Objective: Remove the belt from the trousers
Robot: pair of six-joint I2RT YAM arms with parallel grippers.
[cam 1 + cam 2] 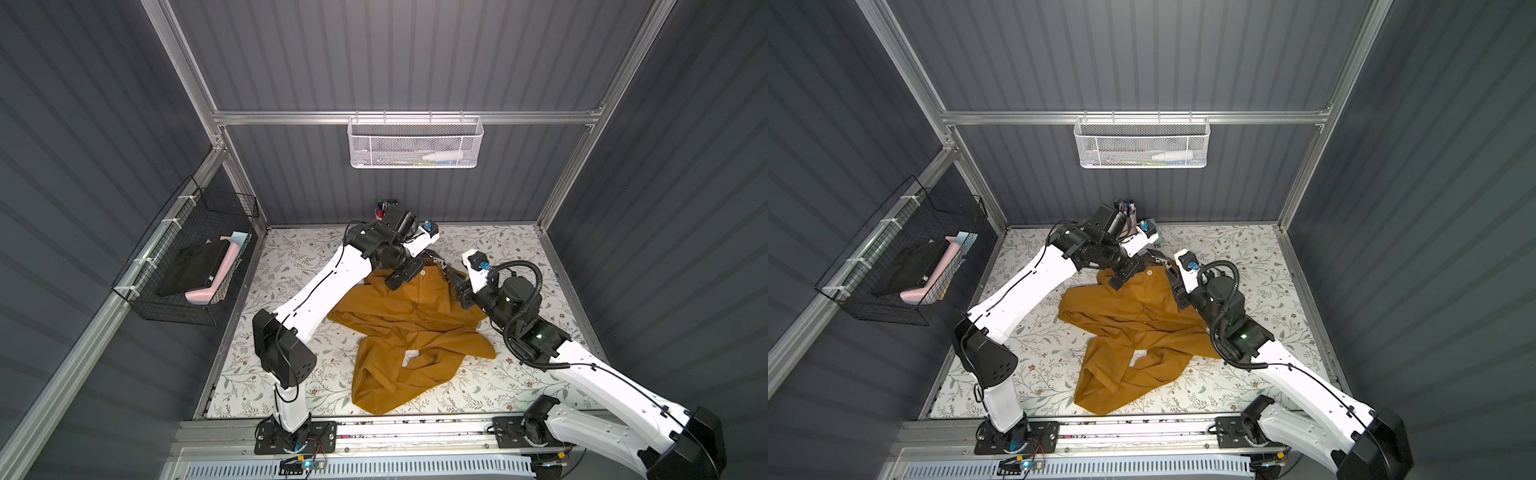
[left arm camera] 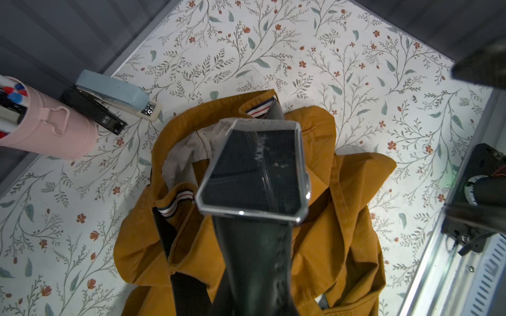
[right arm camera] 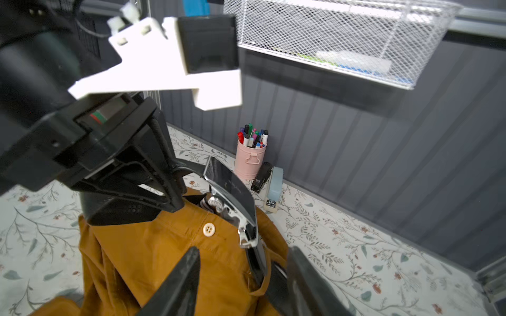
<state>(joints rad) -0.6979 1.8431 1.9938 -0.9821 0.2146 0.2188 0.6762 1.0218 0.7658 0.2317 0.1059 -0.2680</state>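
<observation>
The mustard-brown trousers (image 1: 415, 332) (image 1: 1142, 328) lie crumpled mid-table, waistband toward the back wall. The black belt (image 2: 252, 260) rises from the waistband to its silver buckle (image 2: 252, 172) (image 3: 232, 188), which is lifted above the pale button (image 3: 208, 229). My left gripper (image 3: 175, 175) (image 1: 424, 262) is shut on the belt strap just behind the buckle; the strap hides its fingers in the left wrist view. My right gripper (image 3: 243, 276) (image 1: 457, 291) is open, its fingers (image 3: 186, 279) straddling the waistband where the belt passes through a cloth loop.
A pink pen cup (image 3: 250, 161) (image 2: 41, 128), a black stapler (image 2: 93, 109) and a pale blue stapler (image 2: 115, 93) stand by the back wall just behind the waistband. A white mesh basket (image 1: 415, 141) hangs on the back wall, a black wire basket (image 1: 195, 266) on the left wall.
</observation>
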